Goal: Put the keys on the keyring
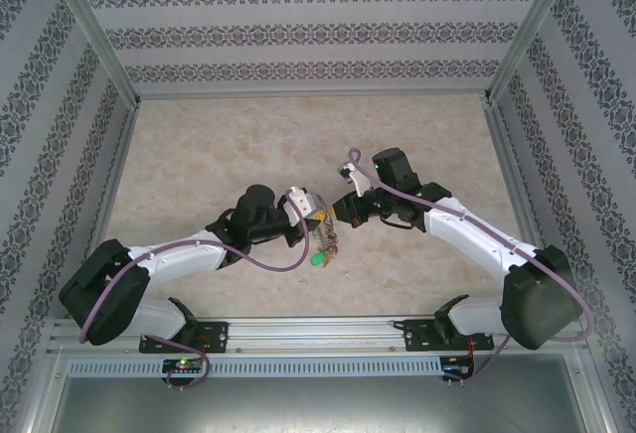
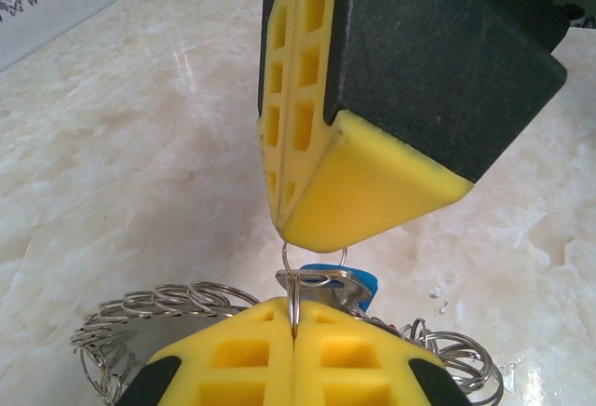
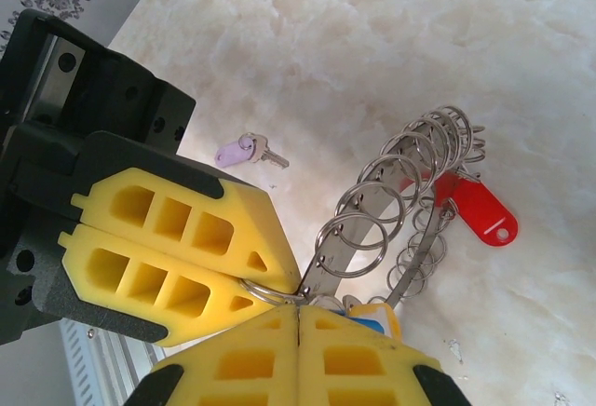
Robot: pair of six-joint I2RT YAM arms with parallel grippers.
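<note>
Two shut grips: left tool [image 2: 294, 318] pinching keyring, right tool [image 3: 298, 318] pinching blue key's loop; advise steady tension, threading blue key [image 2: 331, 274].

**Both end effectors shut, tip to tip**

The left arm [image 1: 169, 254] reaches in from the near left, its forearm angled toward the centre. The right arm [image 1: 487, 234] mirrors it from the near right. The left end effector [image 1: 320, 216] and the right end effector [image 1: 345, 211] meet nose to nose. In both wrist views, each one's yellow pads [image 2: 242, 359] are pressed flat together. Each pair pinches its own thin loop [image 2: 291, 266] at its tips.
</note>
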